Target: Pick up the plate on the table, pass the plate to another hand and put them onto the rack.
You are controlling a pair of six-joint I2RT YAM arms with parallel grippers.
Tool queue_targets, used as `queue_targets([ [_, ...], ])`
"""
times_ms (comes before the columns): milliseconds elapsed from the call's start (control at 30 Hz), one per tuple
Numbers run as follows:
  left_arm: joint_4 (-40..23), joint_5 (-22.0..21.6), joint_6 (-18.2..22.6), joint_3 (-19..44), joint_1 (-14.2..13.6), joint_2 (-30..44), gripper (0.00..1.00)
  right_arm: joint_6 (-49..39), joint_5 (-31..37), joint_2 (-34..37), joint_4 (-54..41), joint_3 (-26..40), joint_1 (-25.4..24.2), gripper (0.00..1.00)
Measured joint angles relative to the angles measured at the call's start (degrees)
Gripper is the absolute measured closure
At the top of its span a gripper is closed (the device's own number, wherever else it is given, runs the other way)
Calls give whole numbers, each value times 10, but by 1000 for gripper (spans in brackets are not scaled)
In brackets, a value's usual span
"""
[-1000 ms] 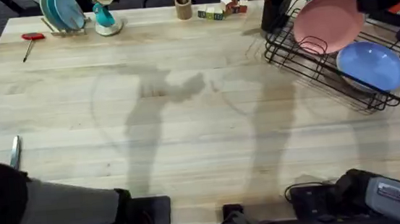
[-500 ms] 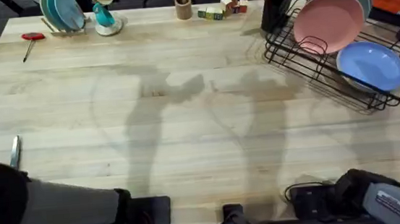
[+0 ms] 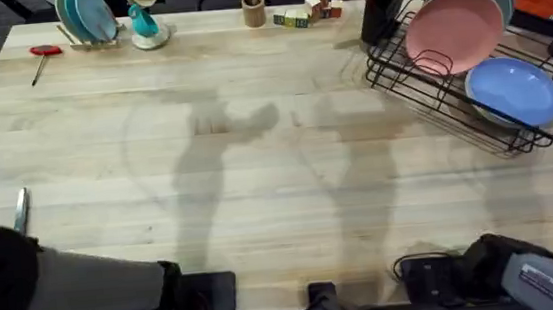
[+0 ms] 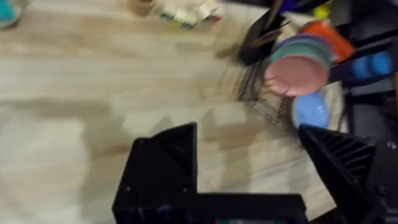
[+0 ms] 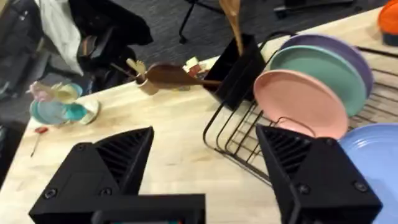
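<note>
Partly hidden — teal-green plate behind pink plate.

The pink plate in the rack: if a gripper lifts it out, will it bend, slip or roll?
The pink plate looks rigid, so it probably will not bend. Its smooth, plain surface may slip in the jaws. Being round and standing on edge in the rack, it could roll if released upright on the table.
</note>
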Motion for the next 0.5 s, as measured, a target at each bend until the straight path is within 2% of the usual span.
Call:
queue_targets([
  [267, -53, -140, 2, 0, 0, 0, 6, -37, -2, 1, 0, 0, 60, 6],
  [400, -70, -192, 3, 0, 0, 0, 6, -78, -2, 4, 1, 0, 94, 6],
  [500, -76, -215, 4, 0, 0, 0, 6, -96, -2, 15, 3, 0, 109, 6],
])
